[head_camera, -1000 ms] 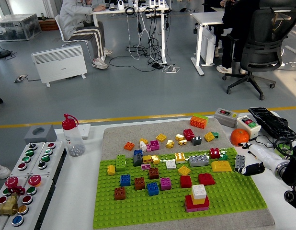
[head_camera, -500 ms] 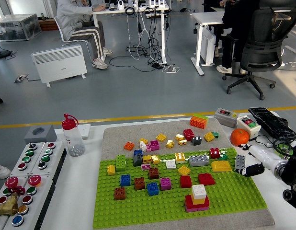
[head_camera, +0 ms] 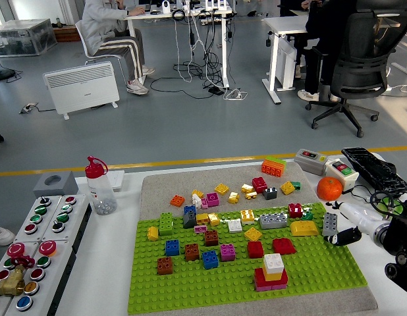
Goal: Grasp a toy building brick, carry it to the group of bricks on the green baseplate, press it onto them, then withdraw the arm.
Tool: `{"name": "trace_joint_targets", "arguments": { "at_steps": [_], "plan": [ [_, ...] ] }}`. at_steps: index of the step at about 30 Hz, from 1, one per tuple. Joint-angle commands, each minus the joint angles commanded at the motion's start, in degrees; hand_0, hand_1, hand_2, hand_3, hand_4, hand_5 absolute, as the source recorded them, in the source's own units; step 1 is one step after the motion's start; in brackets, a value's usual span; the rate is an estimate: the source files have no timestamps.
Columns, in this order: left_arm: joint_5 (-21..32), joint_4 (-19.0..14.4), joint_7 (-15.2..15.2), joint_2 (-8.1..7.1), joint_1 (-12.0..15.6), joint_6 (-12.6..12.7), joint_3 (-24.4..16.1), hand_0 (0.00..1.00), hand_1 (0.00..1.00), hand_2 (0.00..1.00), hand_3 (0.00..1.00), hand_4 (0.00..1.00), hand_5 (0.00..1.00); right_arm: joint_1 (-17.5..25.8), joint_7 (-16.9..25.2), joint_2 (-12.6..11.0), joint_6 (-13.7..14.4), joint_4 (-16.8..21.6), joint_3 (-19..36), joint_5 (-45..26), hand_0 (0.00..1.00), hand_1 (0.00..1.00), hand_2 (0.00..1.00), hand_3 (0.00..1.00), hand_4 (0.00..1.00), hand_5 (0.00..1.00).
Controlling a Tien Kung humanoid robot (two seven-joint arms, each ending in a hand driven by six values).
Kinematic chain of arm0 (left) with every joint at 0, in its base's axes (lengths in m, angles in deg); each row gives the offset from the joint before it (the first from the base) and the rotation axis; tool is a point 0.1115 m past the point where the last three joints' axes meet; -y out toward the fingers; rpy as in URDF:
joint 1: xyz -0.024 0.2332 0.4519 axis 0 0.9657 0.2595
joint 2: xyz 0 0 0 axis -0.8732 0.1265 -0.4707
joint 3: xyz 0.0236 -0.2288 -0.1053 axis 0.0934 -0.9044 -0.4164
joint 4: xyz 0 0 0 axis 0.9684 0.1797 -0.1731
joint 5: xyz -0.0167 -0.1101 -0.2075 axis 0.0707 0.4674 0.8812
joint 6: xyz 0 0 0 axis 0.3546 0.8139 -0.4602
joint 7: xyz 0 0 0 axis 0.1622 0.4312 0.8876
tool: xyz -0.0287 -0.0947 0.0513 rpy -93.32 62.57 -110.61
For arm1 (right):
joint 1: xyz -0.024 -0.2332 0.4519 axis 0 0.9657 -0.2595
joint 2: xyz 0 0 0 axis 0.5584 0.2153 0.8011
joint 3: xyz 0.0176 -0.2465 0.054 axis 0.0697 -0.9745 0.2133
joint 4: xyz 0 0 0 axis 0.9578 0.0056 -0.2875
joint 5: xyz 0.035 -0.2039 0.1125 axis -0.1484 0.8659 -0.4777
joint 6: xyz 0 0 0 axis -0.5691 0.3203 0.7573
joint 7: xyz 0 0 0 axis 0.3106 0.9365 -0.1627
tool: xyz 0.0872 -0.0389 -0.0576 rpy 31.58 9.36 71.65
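At the far left of the table [head_camera: 111, 263] sits a panel of coloured push buttons [head_camera: 32, 243], and just right of it stands a clear bottle with a red cap [head_camera: 98, 186]. A grey mat [head_camera: 157, 181] carries the green baseplate [head_camera: 236, 276], with loose bricks scattered over the mat's far part and along the baseplate's far edge. On the baseplate's left half single bricks stand apart: a blue brick [head_camera: 172, 247], a brown brick [head_camera: 164, 265] and a green brick [head_camera: 165, 224] among them. Towards the near right of the baseplate stands a stack of bricks [head_camera: 271, 271], pink at the bottom, then red, yellow, and a white brick on top. Just beyond the baseplate's right edge an upright grey brick [head_camera: 330, 224] stands on the mat, with an orange [head_camera: 329, 188] behind it and two grey switch boxes [head_camera: 325, 164] farther back. The right hand [head_camera: 352, 227] comes in from the right edge, beside the baseplate's right side and close to the grey brick; its fingers [head_camera: 345, 235] look loosely extended and grip nothing, though the brick's edge and the fingertips are too close to tell whether they touch.
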Motion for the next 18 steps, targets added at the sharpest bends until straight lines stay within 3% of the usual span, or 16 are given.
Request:
{"name": "trace_joint_targets", "arguments": {
  "at_steps": [18],
  "plan": [
    [0.2, 0.0, 0.04, -0.03, 0.07, -0.01, 0.22, 0.668, 0.612, 0.567, 0.429, 0.241, 0.998, -1.64, -0.53, 0.5, -1.11, -1.88, -1.57, 1.75, 0.937, 0.855, 0.854, 0.862, 0.78, 0.294]
  ]
}}
